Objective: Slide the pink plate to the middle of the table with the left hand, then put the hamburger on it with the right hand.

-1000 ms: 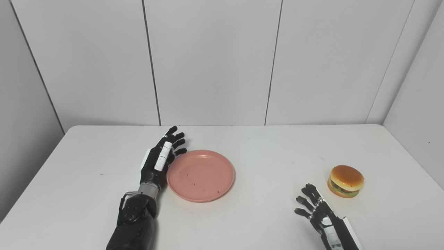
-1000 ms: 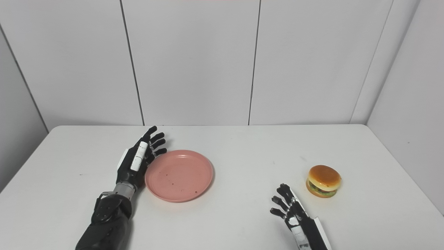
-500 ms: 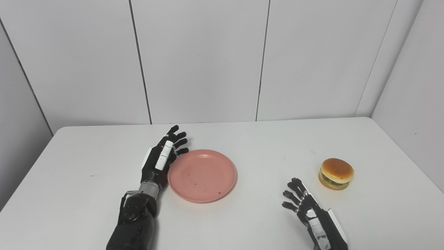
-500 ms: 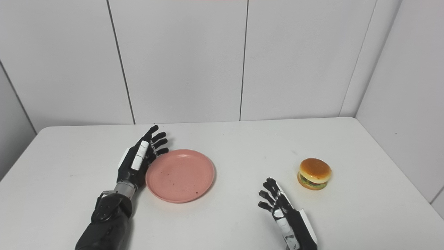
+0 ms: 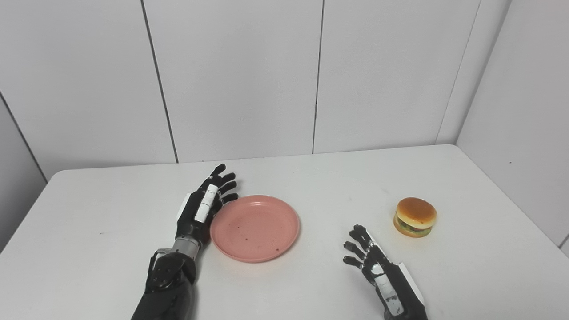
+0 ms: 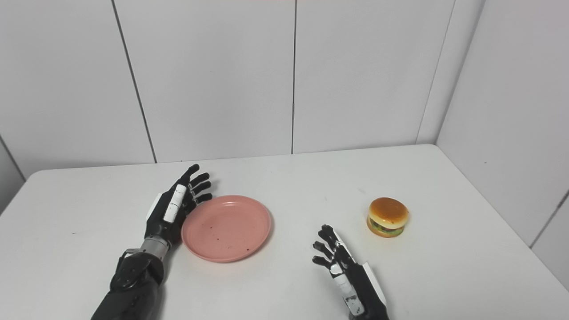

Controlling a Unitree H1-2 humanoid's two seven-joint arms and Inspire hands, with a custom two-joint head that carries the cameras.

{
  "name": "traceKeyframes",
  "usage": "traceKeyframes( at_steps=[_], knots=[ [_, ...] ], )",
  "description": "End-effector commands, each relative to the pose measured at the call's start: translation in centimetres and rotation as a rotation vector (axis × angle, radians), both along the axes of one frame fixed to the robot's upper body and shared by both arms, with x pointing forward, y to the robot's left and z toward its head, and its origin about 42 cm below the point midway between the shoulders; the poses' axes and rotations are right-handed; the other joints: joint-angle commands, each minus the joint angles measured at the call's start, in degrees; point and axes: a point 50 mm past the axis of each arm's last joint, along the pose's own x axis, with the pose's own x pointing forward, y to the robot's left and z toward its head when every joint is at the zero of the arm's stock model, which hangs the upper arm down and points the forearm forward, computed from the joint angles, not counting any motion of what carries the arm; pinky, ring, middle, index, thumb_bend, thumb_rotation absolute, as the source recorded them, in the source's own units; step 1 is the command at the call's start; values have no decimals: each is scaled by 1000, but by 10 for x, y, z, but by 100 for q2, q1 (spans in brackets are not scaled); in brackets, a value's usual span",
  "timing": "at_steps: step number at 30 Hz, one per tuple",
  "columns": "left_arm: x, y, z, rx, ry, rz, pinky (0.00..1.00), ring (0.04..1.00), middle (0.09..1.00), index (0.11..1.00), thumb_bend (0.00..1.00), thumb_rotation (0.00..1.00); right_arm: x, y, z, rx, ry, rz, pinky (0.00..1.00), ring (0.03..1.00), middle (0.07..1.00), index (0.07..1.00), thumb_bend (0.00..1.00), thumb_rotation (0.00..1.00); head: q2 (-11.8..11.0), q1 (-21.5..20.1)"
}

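Left hand: the black robotic left hand (image 5: 202, 209) stands edge-on against the left rim of the round pink plastic plate (image 5: 254, 227), fingers spread apart and holding nothing.
Right hand: the black right hand (image 5: 373, 266) hovers low over the white desk (image 5: 466, 275), fingers apart and empty, short of the toy hamburger with a tan bun (image 5: 415, 217).
Plate position: it lies flat, roughly mid-desk though a little left of centre.
Hamburger position: upright on the right side of the desk, well apart from the plate.
Risk, plate: if the left hand pushes on with only its edge on the low rim, I judge it could ride up over the rim or spin the plate off course.
Risk, hamburger: a smooth rounded bun may slip or topple if the right hand's fingers close off-centre.
Change from earlier: the whole view has swung rightward, so the camera moved; the left hand stays at the plate's rim, and the right hand appears no closer to the hamburger.
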Motion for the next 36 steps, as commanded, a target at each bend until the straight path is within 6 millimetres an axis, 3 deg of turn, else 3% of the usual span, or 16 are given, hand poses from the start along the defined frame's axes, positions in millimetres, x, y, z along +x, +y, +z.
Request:
traceKeyframes(
  at_steps=[1,16,36],
  knots=[
    [-20,-15,-28,-30,58,-13,752,839,839,877,948,772,-2,10,-11,18,84,24,829,894,948,946,997,936,7,1],
    [-17,-12,-23,-71,33,13,821,855,841,874,925,770,-2,10,-13,18,86,22,828,893,951,946,995,931,-25,-14],
    [-14,-9,-27,46,68,-30,880,884,859,887,970,800,-1,12,-15,21,79,30,833,899,953,948,958,923,-41,-44]
  ],
)
